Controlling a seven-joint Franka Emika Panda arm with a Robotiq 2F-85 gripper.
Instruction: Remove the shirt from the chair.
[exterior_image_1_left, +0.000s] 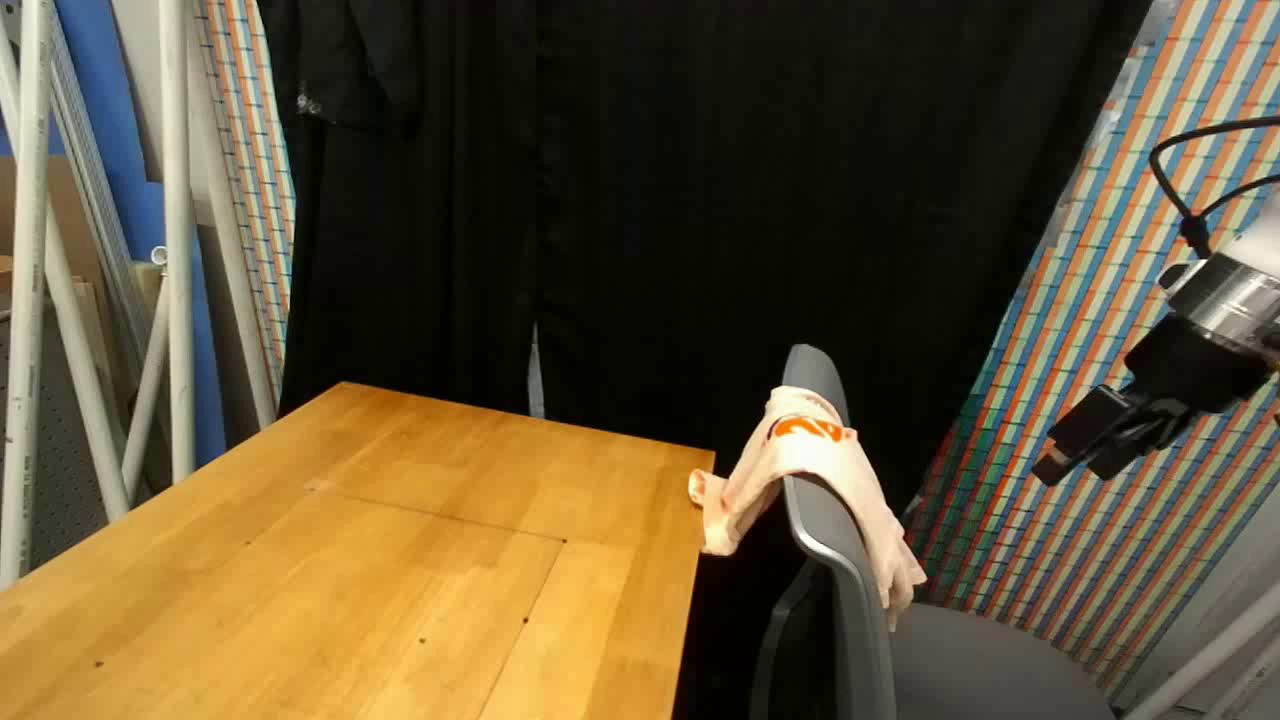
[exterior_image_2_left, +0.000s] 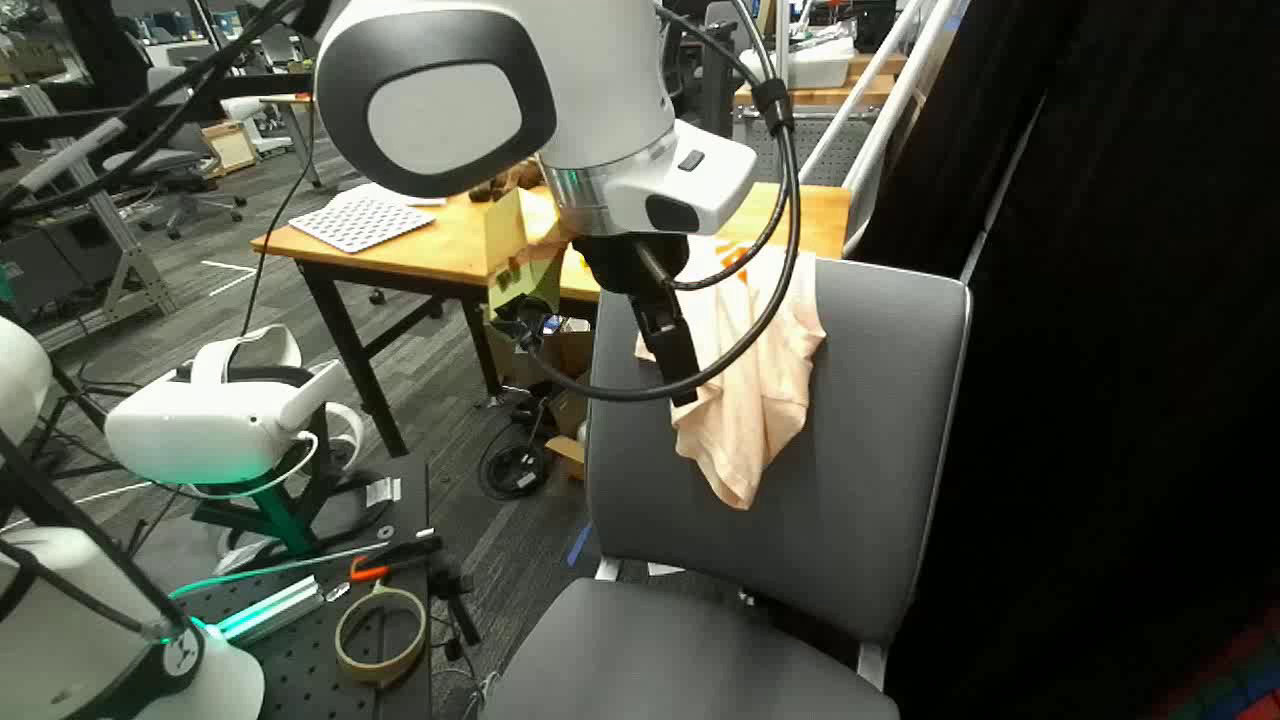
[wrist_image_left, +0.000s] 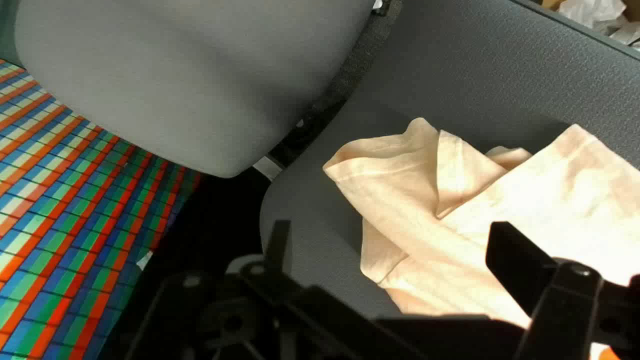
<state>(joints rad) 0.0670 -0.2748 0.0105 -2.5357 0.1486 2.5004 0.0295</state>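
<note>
Gripper (wrist_image_left: 390, 235) spread wide; shirt (exterior_image_2_left: 745, 430) draped over chair (exterior_image_2_left: 880, 400), near table (exterior_image_1_left: 400, 580); cable (exterior_image_2_left: 650, 393) crosses before shirt in an exterior view; emblem (exterior_image_2_left: 182, 654) illegible.

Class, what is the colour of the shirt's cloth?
Pale peach; the shirt shows best in the wrist view.

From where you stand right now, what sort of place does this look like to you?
Probably a robotics lab or workshop. An exterior view shows a robot arm with cables, a white headset, and a roll of tape on a black board full of holes.
</note>
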